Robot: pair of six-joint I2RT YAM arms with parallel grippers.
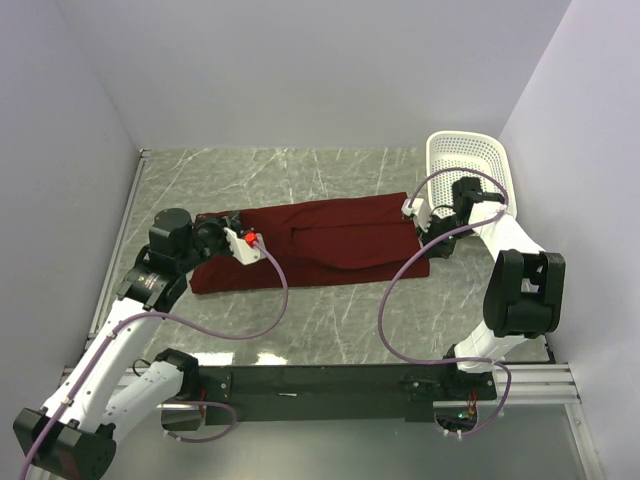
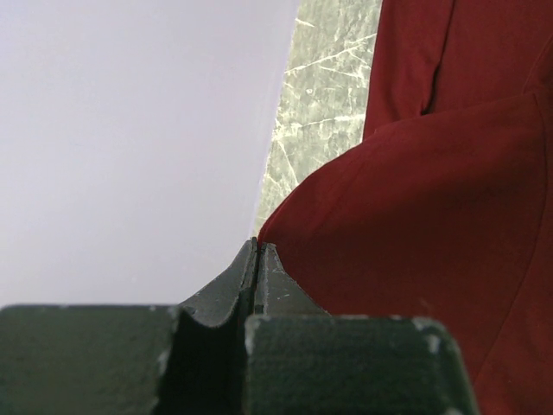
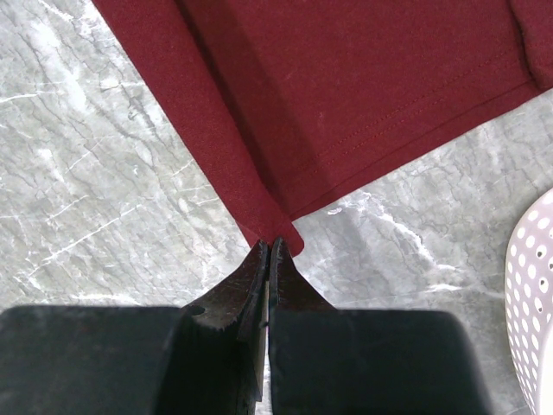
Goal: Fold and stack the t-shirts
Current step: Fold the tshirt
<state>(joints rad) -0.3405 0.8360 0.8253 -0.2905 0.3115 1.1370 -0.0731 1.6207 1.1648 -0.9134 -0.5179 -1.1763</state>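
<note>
Lying flat on the marble table point(image 1: 300, 330), a plain maroon t-shirt point(image 1: 330, 240) is folded into a long band stretching between the two arms, with a white mesh basket point(image 1: 465, 160) near its right end. The left gripper point(image 2: 257, 246) appears pinched together on a raised fold at the left end, and the right gripper point(image 3: 270, 244) is clamped on the hemmed corner at the right. The cotton looks light, soft and floppy, likely sagging wherever unsupported, so corners and hems suit holding best.
</note>
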